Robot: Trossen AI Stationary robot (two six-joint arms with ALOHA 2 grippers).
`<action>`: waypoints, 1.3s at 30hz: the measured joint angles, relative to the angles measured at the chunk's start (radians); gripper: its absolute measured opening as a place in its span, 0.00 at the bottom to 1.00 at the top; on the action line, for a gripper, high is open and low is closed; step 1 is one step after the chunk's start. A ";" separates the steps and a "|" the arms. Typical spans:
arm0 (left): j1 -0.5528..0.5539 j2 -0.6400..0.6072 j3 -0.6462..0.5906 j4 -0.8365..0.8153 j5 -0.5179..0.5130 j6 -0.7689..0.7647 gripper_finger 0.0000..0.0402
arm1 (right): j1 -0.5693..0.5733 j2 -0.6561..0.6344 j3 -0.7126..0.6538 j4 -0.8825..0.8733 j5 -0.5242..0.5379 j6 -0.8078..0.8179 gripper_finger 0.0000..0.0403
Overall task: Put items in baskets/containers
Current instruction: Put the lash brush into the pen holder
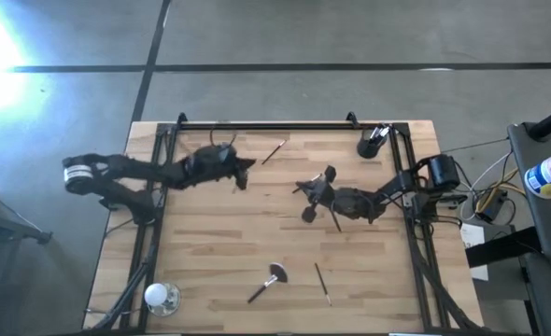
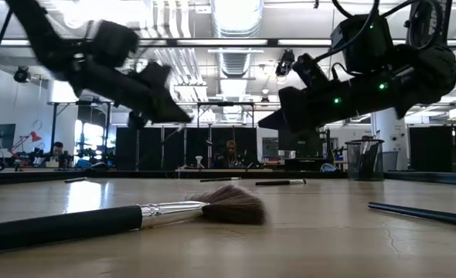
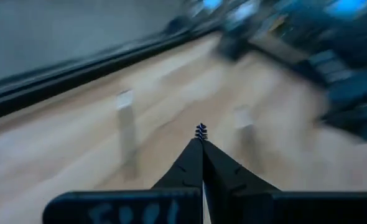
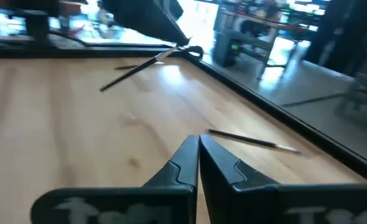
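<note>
My left gripper (image 1: 246, 172) (image 3: 202, 142) hovers over the table's far-left middle, shut on a slim brush (image 4: 143, 67) with a tiny spiral tip. My right gripper (image 1: 301, 189) (image 4: 198, 138) hangs shut and empty above the table's centre, pointing toward the left one. The dark round cup (image 1: 369, 146) (image 2: 364, 160) stands at the far right corner with brushes upright in it. Lying flat on the wood are a fan brush (image 1: 266, 282) (image 2: 135, 216), a thin dark brush (image 1: 322, 282), one near the far edge (image 1: 273, 151) (image 4: 252, 140), and one under the right arm (image 1: 334, 221). My left gripper pinches the slim brush between its two fingers close to the head end. The spiral tip (image 3: 201, 130) sticks out just past the fingertips. The brush is lifted clear of the table, and its handle (image 4: 118, 79) slants away below the gripper.
A clear rounded glass object (image 1: 161, 297) sits at the near left corner. A black frame rail (image 1: 266, 123) runs along the far edge and down both sides. Bare wood lies between the two grippers and the near brushes.
</note>
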 joint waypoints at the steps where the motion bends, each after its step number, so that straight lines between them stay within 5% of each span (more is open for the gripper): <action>1: -0.024 0.001 -0.039 0.101 0.007 -0.011 0.00 | 0.007 0.000 0.003 0.000 -0.017 0.000 0.02; 4: -0.080 0.041 -0.116 0.380 0.062 -0.020 0.00 | 0.019 0.001 0.020 0.001 -0.083 0.054 0.02; 9: -0.154 0.135 -0.120 0.607 0.171 -0.012 0.00 | 0.029 0.038 0.089 0.006 -0.178 0.133 0.04; 27: -0.245 0.267 0.030 0.694 0.211 0.093 0.00 | 0.050 0.072 0.258 0.010 -0.224 0.157 0.40; 33: -0.248 0.270 0.034 0.695 0.216 0.097 0.00 | 0.050 0.072 0.292 0.009 -0.223 0.130 0.35; 39: -0.248 0.271 0.034 0.700 0.223 0.099 0.00 | 0.050 0.073 0.292 0.006 -0.196 0.119 0.17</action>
